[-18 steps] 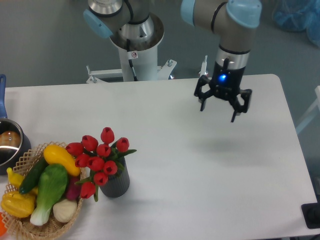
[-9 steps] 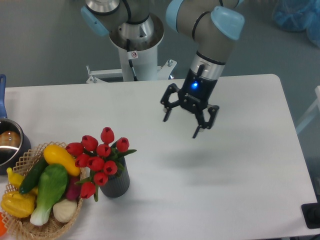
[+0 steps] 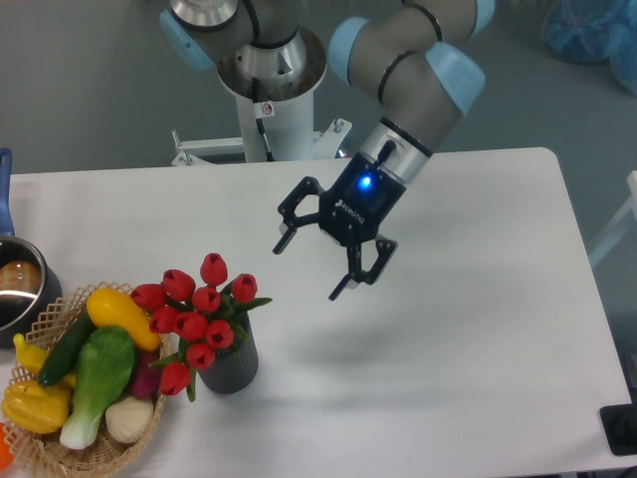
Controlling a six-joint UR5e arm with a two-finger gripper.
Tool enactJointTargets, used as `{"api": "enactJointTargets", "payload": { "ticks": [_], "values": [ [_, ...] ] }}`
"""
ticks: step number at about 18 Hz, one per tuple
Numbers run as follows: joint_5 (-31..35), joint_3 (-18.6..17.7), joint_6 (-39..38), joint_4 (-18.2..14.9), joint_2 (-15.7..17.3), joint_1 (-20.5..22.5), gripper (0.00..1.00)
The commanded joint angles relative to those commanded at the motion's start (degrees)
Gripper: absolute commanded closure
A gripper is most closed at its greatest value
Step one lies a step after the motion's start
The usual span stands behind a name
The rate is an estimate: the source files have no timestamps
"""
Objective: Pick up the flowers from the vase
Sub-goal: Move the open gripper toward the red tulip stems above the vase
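A bunch of red tulip flowers (image 3: 196, 313) with green leaves stands in a short dark grey ribbed vase (image 3: 231, 363) at the lower left of the white table. My gripper (image 3: 311, 267) hangs in the air above the table, up and to the right of the flowers. It is tilted toward them, open, with nothing between its fingers. A blue light glows on its wrist.
A wicker basket (image 3: 45, 459) holding yellow, green and white toy vegetables sits just left of the vase, touching the blooms. A steel pot (image 3: 18, 284) with a blue handle is at the left edge. The robot base (image 3: 269, 90) stands behind the table.
The gripper has swung left and upward across the table, from the right side toward the flowers, tilting as it went. It stayed open. Flowers and vase have not moved.
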Motion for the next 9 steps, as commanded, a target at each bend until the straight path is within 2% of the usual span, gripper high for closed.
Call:
{"api": "enactJointTargets", "payload": {
  "ticks": [9],
  "values": [
    [-0.1,-0.1,5.5,0.2,-4.0,-3.6,0.04]
  ]
}}
